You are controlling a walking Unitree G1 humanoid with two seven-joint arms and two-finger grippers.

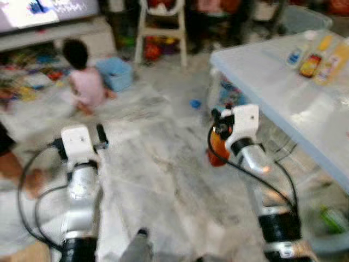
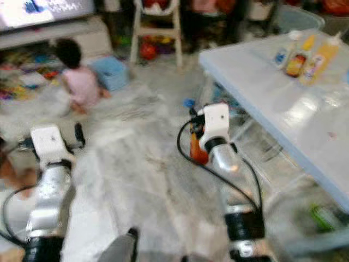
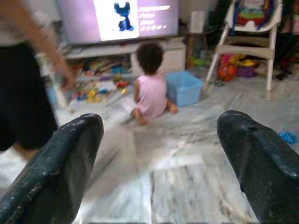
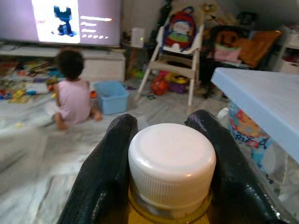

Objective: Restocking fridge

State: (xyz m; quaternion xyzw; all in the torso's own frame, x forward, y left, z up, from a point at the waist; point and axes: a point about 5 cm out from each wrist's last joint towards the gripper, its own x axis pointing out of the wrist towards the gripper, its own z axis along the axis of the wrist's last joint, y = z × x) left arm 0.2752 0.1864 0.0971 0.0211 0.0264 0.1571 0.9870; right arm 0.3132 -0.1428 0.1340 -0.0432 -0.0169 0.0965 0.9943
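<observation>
My right gripper [image 1: 218, 131] is shut on an orange bottle [image 1: 217, 148] with a white screw cap [image 4: 172, 165], held upright over the marble floor. In the right wrist view its black fingers [image 4: 105, 177] press the bottle's neck from both sides. My left gripper [image 1: 101, 136] is raised at the left, open with nothing in it; its fingers [image 3: 60, 168] stand wide apart in the left wrist view. Several more bottles [image 1: 319, 57] stand on the pale blue table [image 1: 283, 87] at the right.
A small child [image 1: 84, 82] sits on the floor ahead left beside a blue box [image 1: 115, 73]. A person [image 3: 23, 88] stands near at my left. A high chair [image 1: 161, 27], a television [image 3: 119, 18] and scattered toys [image 1: 24, 76] lie beyond. A green item [image 1: 332, 218] lies under the table.
</observation>
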